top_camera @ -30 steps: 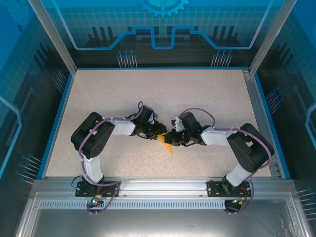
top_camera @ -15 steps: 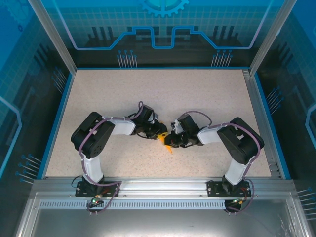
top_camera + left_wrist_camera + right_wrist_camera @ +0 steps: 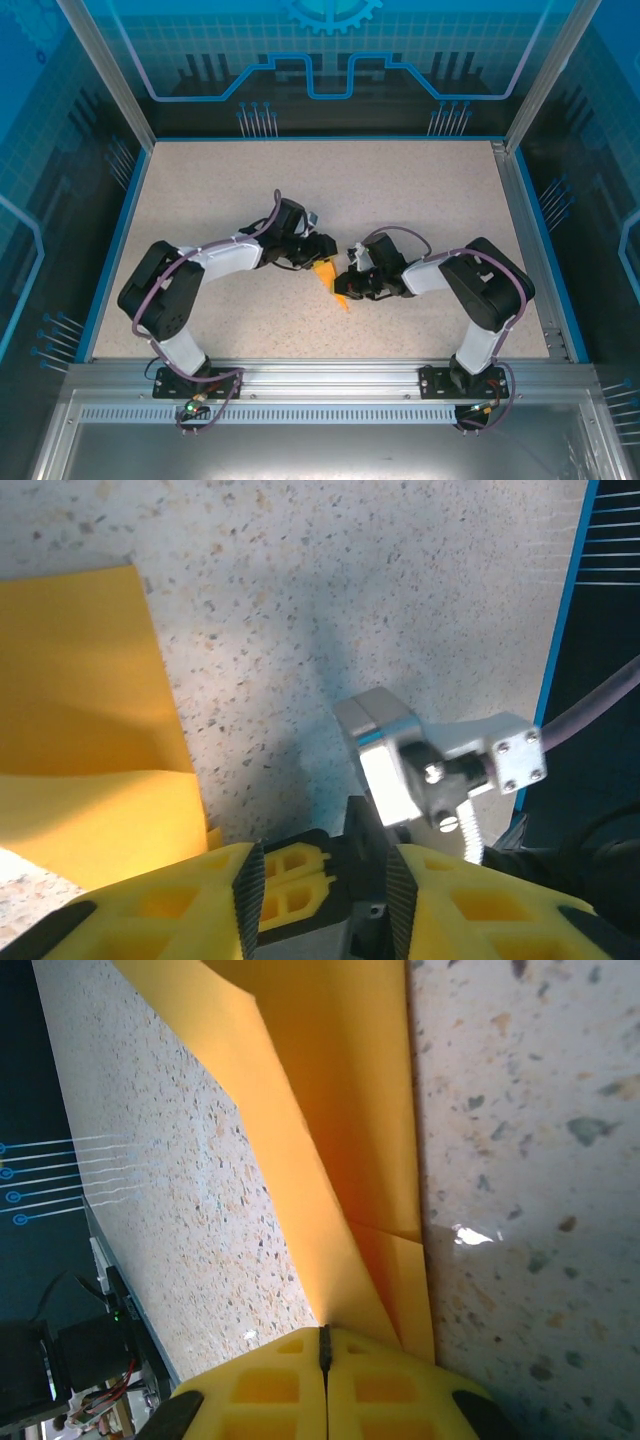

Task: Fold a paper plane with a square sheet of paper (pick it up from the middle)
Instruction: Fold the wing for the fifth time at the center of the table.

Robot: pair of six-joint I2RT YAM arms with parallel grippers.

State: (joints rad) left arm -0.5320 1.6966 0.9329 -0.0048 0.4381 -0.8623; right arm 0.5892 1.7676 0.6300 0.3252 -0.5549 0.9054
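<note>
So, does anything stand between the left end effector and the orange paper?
Nothing visible does. In the left wrist view, no bare table shows between the open left end effector and the paper. The right end effector is shut on the paper's edge, at its other side.

orange-yellow paper point(image 3: 324, 272) partly hidden under right end effector point(image 3: 344, 287), folds too small to tell overhead, cropped in wrist views
</note>
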